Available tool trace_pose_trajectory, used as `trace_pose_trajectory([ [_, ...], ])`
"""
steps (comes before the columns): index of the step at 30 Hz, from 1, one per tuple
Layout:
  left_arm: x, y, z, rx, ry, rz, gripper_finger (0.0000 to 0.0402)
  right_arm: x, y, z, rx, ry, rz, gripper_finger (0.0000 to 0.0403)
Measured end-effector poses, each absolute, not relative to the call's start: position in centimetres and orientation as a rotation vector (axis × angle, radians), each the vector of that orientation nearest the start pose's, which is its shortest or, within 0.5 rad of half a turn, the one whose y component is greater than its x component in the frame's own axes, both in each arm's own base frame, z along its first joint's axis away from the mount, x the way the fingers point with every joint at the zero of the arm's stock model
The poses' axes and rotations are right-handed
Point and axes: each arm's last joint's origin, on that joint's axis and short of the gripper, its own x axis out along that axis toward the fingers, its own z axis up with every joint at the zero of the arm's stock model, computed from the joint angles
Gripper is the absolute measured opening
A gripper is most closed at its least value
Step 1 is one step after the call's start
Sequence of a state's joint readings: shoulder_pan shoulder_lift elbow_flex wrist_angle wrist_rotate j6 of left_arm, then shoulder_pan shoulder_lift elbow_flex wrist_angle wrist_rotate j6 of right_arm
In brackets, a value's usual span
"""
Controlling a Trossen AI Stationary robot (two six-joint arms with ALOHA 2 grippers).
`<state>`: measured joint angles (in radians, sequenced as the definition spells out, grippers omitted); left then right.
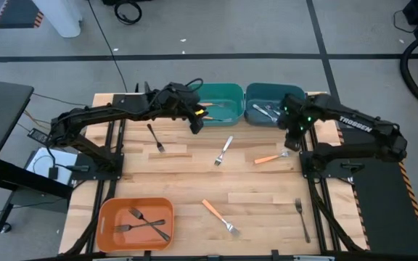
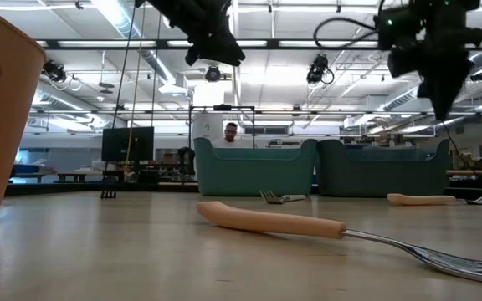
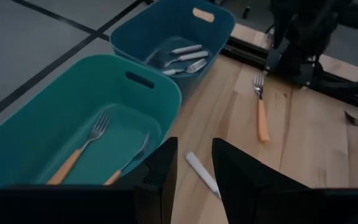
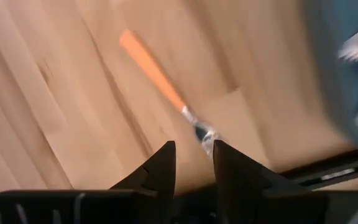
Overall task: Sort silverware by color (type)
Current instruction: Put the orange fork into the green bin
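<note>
1. Left gripper hangs above the counter just at the near edge of the teal bin, its fingers a narrow gap apart and holding nothing.
2. Right gripper hovers over the tine end of an orange-handled fork near the counter's right side; its fingers are also narrowly parted and empty (the fork lies flat just below them).
3. Nearest the front edge, the orange bin at the near left holds two dark forks, crossed.
4. Another orange-handled fork lies near the middle front, handle pointing far-left.
5. One dark fork lies at the near right, alone.
6. Mid-counter, a silver fork lies tilted, and a dark fork lies to its left.
7. At the far edge, the teal bin holds two orange-handled forks.
8. Beside it on the right, touching, the blue bin holds several silver forks.
</note>
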<state>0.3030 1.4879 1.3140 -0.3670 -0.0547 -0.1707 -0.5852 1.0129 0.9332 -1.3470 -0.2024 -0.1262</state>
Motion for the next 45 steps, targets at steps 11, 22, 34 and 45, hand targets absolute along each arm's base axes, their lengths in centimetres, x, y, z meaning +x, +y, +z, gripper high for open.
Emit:
trace_pose_trajectory([
  [11, 31.6, 10.1, 33.1, -0.235, 0.537, 0.396, 0.0110, 14.9, -5.9, 23.5, 0.258, 1.342, -0.129, 0.0115],
  [22, 31.6, 10.1, 33.1, -0.235, 0.536, 0.396, 0.0110, 18.6, -3.6, 20.7, 0.025, 1.487, 0.059, 0.0113],
  [34, 31.6, 10.1, 33.1, -0.235, 0.536, 0.396, 0.0110, 21.2, -3.5, 16.1, -0.058, 1.694, 0.078, 0.0113],
  [45, 31.6, 10.0, 33.1, -0.233, 0.537, 0.396, 0.0110, 21.7, -3.6, 14.1, -0.045, 1.675, 0.070, 0.0113],
])
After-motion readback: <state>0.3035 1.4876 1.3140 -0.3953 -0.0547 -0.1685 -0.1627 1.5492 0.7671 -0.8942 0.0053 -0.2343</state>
